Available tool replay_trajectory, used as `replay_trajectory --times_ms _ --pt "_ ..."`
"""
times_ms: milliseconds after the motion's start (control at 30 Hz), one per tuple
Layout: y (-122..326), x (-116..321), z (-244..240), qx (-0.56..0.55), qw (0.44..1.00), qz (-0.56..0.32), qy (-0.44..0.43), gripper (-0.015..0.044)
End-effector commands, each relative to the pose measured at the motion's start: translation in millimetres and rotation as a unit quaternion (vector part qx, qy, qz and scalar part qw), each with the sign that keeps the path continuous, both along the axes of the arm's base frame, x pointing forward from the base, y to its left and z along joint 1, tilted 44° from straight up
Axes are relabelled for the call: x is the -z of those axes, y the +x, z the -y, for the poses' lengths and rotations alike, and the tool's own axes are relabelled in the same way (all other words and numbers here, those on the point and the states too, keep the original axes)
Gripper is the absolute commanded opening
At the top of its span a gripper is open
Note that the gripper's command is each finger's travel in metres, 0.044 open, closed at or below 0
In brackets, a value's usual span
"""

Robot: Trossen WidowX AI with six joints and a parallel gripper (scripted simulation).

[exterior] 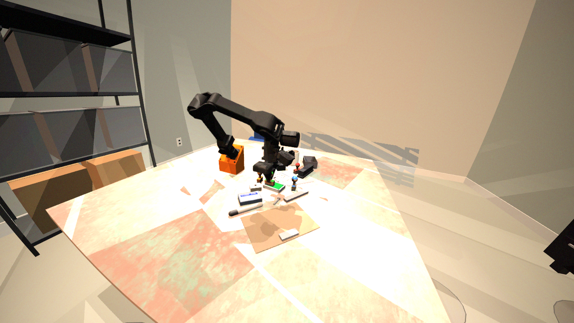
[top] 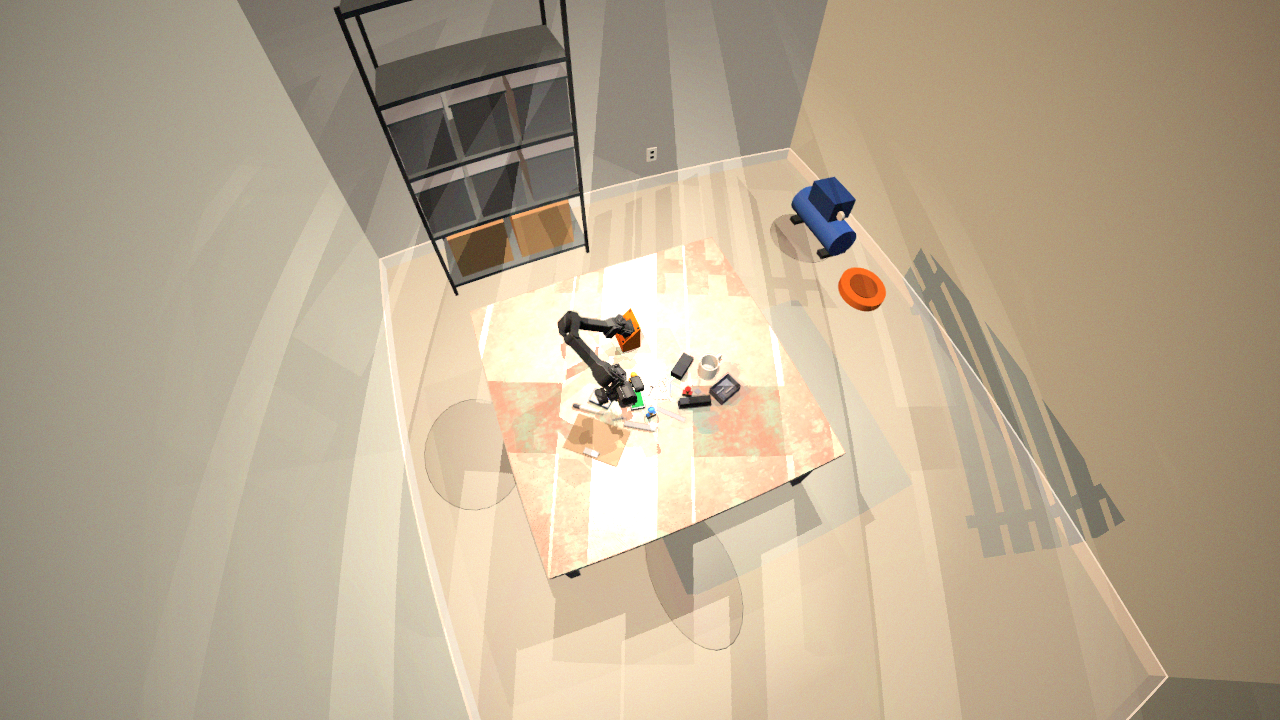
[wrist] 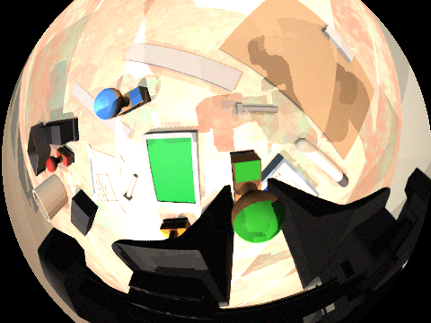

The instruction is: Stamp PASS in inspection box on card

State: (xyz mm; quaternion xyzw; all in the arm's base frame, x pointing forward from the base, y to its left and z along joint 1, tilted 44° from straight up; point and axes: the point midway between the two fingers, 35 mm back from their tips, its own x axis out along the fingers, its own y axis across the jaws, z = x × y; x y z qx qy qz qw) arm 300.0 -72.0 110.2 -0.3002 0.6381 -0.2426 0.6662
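My gripper [wrist: 249, 187] is shut on the green stamp [wrist: 259, 220], a green-topped knob over a brown base with a green patch. In the wrist view the stamp is just right of the ink pad. The green ink pad [wrist: 171, 170] [exterior: 274, 186] lies open in its grey tray. In the exterior view the stamp is low, near the pad's left end; I cannot tell whether it touches anything. The white card [wrist: 105, 179] lies beyond the pad, left in the wrist view. Its printing is too small to read. The stamp's underside is hidden.
A blue stamp [wrist: 108, 103] [exterior: 294, 180], a red stamp [wrist: 52, 163] [exterior: 297, 167] and a yellow stamp [wrist: 174, 230] stand around the pad. A marker [wrist: 321, 161], a bolt [wrist: 258, 109], a ruler-like bar [wrist: 184, 65] and a brown sheet [exterior: 260, 237] lie nearby. A mug [top: 708, 366] stands beyond the card.
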Motion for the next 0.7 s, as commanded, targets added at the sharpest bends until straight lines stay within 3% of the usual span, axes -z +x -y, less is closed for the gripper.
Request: replay_trajectory --times_ms 0,667 --pt "0.6 -2.9 -1.5 0.001 1.0 0.004 -0.002 0.0" --pt "-1.0 -5.8 -10.8 0.0 1.0 0.004 -0.004 0.0"
